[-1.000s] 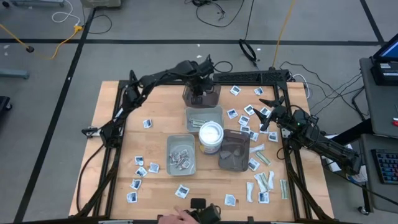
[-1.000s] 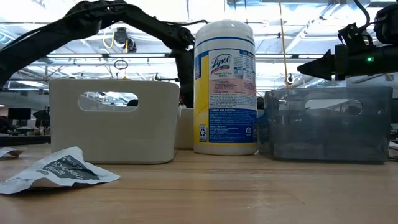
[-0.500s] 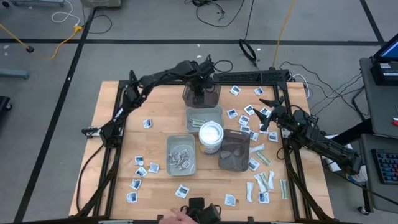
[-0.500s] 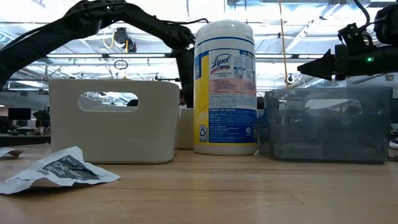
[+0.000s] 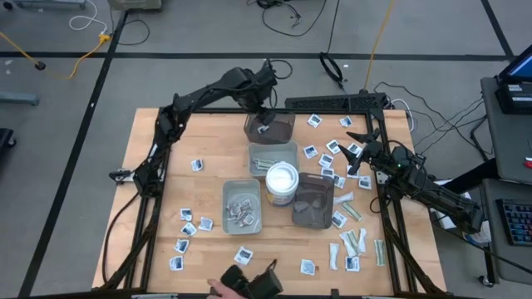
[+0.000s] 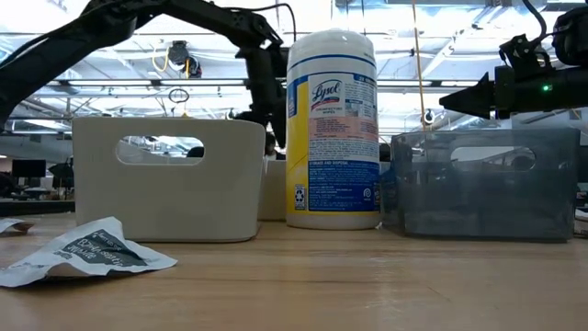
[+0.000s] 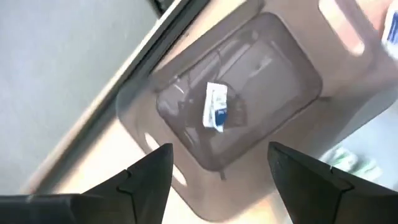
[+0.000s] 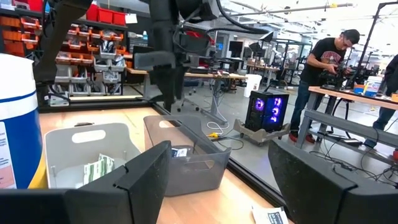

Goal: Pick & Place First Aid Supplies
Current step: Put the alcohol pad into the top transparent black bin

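Left gripper (image 5: 264, 118): fingers spread apart and holding nothing, hanging above the dark translucent tray (image 5: 268, 127) at the far edge of the table (image 5: 158, 174); its wrist view looks straight down into that tray between two separated fingertips (image 7: 149, 171).
Packet in far tray: one white packet with blue print (image 7: 216, 106) lies on the tray floor, clear of the fingers; it also shows from the right wrist view inside that tray (image 8: 181, 151).
Right gripper (image 5: 359, 149): fingers wide apart and empty, poised over the scattered packets at the right side of the table, near the far right corner.
Grey tray, middle (image 5: 273, 153): just nearer than the dark far tray; pale green-white strips (image 5: 266, 163) lie in it.
Grey tray, near left (image 5: 242, 207): holds several square white packets (image 5: 242, 211).
Dark tray, near right (image 5: 312, 202): stands just right of the round white tub (image 5: 282, 182); its contents cannot be made out.
Loose supplies, right (image 5: 352, 241): squares and narrow strips lie strewn on the wood along the right side.
Loose supplies, left (image 5: 189, 228): a few square packets lie apart from one another near the left front.
Low view: a crumpled packet (image 6: 84, 250) lies on the table in front of the pale tray (image 6: 168, 178).
Person's hand (image 5: 223, 290): at the near table edge, beside a dark object.
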Available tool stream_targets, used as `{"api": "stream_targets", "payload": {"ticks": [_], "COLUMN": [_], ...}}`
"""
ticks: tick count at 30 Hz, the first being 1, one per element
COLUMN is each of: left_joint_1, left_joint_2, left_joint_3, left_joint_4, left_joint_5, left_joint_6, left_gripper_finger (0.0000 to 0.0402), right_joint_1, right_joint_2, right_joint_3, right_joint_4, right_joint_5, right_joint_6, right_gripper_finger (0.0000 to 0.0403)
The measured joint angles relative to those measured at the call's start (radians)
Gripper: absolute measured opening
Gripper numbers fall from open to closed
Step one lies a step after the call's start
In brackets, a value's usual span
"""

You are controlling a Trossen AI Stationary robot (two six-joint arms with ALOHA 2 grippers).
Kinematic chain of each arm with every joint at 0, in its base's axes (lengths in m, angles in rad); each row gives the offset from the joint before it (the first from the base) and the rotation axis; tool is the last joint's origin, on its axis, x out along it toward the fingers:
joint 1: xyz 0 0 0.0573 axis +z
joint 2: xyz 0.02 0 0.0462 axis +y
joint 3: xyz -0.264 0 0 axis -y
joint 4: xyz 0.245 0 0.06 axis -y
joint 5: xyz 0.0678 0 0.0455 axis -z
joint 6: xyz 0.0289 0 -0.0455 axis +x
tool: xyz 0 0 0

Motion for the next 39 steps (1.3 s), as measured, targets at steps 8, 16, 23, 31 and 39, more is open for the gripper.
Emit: {"api": "stream_targets", "payload": {"ticks": [8,16,23,31,39], "left_joint_1": [0.010,-0.005,-0.014,-0.011,0.018], "left_joint_2": [-0.072,-0.301,-0.533,-0.770,-0.944], "left_joint_3": [-0.014,-0.342,-0.667,-0.933,-1.125], "left_joint_4": [-0.160,-0.051,0.036,0.038,0.032], "left_joint_5": [0.029,0.037,0.038,0.037,0.037], "left_joint_6": [-0.146,-0.130,-0.155,-0.181,-0.215], "left_gripper_finger": [0.0247,0.0241,0.0241,0.0241,0.0241], "right_joint_1": [0.000,0.000,0.000,0.000,0.000], "right_joint_2": [0.000,0.000,0.000,0.000,0.000], "right_joint_3": [0.000,0.000,0.000,0.000,0.000], "right_joint_4": [0.000,0.000,0.000,0.000,0.000], "right_joint_5": [0.000,0.000,0.000,0.000,0.000], "right_joint_6": [0.000,0.000,0.000,0.000,0.000], "right_gripper_finger": [0.0263,0.0263,0.0263,0.0263,0.0263]}}
